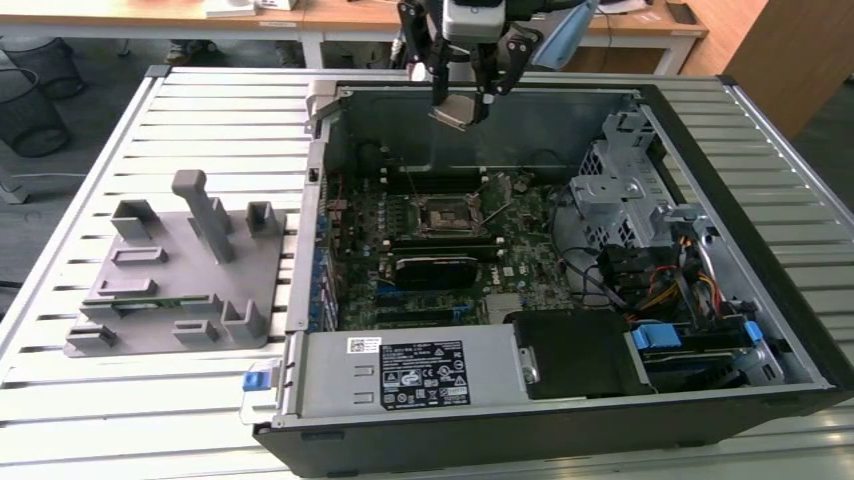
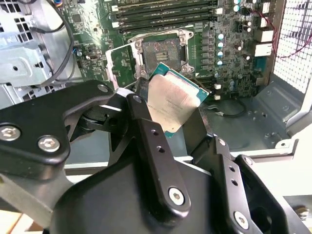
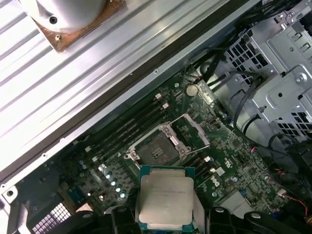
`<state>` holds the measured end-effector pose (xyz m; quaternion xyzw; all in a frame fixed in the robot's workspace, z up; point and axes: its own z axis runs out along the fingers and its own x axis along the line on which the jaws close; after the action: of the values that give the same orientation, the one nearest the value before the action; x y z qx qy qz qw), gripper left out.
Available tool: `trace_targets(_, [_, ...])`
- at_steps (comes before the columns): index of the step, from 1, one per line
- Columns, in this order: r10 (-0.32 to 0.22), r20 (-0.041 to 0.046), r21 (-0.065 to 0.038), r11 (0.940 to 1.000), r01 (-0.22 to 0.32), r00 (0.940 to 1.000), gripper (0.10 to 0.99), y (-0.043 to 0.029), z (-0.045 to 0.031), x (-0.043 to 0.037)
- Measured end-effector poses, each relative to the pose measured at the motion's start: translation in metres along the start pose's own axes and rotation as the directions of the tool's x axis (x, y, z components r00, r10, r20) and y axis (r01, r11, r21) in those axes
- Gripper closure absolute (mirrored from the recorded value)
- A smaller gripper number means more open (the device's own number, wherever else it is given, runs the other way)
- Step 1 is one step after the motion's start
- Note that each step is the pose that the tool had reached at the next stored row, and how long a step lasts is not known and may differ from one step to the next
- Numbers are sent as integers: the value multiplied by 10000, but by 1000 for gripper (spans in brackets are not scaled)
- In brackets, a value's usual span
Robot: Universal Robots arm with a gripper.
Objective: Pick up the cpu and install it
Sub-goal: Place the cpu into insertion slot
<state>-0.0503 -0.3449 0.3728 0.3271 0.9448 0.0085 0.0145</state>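
Gripper point(image 1: 461, 100) closed on cpu point(image 1: 454, 111), fingers pressing two opposite edges. Cpu held in air above far wall of computer case point(image 1: 747, 300), well apart from motherboard point(image 1: 527, 250) below. Chip is square, no clear long axis. It hangs tilted, not level with board. In both wrist views pale metal top point(image 2: 170, 100) faces camera, green rim showing at free edge point(image 3: 165, 170). Silver socket frame point(image 1: 441, 212) lies open near middle of board. Grey holder point(image 1: 174, 270) stands on slatted table point(image 1: 80, 420), exterior view's left of case.

Wooden desks point(image 1: 334, 15) and wire bins point(image 1: 30, 115) stand behind a slatted table point(image 1: 214, 120).
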Motion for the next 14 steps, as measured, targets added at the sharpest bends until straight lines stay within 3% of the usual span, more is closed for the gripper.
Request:
trace_targets(6, [666, 18, 16, 9978, -666, 9978, 557, 4, 2, 3])
trace_targets(14, [1477, 44, 35, 9890, -1477, 9890, 557, 15, 5, 12])
